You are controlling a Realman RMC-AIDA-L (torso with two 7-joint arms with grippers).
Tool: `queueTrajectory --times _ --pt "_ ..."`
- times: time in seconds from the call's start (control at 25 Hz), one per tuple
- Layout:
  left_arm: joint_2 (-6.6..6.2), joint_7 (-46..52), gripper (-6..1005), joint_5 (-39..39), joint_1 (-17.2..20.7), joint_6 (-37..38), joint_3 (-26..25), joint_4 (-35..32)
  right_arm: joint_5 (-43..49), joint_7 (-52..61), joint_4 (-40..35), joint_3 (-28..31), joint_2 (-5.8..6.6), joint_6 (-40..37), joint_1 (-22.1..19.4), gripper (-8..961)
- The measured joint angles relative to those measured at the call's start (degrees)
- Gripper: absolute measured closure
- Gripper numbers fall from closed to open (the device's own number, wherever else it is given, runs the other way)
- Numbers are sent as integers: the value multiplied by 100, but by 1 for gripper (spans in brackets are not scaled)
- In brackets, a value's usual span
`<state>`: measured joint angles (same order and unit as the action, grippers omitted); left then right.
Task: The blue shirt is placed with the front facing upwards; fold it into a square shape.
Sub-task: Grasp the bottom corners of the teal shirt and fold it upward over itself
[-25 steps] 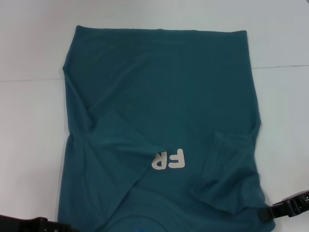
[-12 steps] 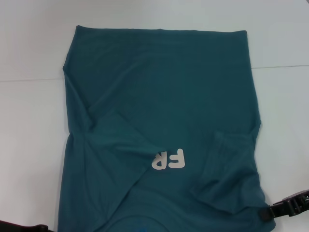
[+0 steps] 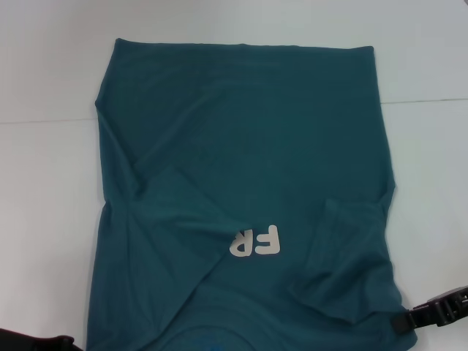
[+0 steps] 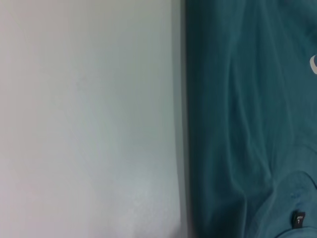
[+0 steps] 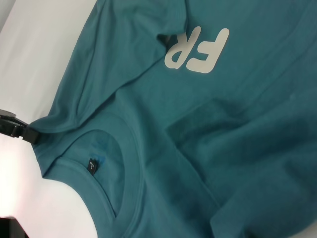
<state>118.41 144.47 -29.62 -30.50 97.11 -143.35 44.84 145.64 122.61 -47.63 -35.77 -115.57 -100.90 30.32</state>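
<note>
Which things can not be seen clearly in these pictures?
- Left claw: hidden below the head view's lower edge; only a dark arm part shows.
- Right arm: cut off by the head view's right edge, so only its claw end shows.
- Blue shirt lettering: a folded flap covers all after "FR".
- Neck label text: too small to read.

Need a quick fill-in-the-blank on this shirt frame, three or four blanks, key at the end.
1. The blue shirt lies on a ____ table.
2. The white letters that show on its chest read ____.
3. In the head view, the right pincer sits at the shirt's near ____ corner.
4. The small dark neck label sits inside the ____.

Missing words: white; FR; right; collar
</note>
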Motion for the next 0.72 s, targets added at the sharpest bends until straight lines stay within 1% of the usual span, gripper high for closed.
queueTrajectory --times 0.32,0.52,0.72 --pt "11 -62 917 -17 -6 -2 -1 9 0 0 0 0 0 0 0 897" --pt "46 -147 925 -16 -2 32 0 100 0 0 0 0 0 0 8 896" --pt "45 -187 945 -30 -14 42 0 112 0 0 0 5 0 1 39 896"
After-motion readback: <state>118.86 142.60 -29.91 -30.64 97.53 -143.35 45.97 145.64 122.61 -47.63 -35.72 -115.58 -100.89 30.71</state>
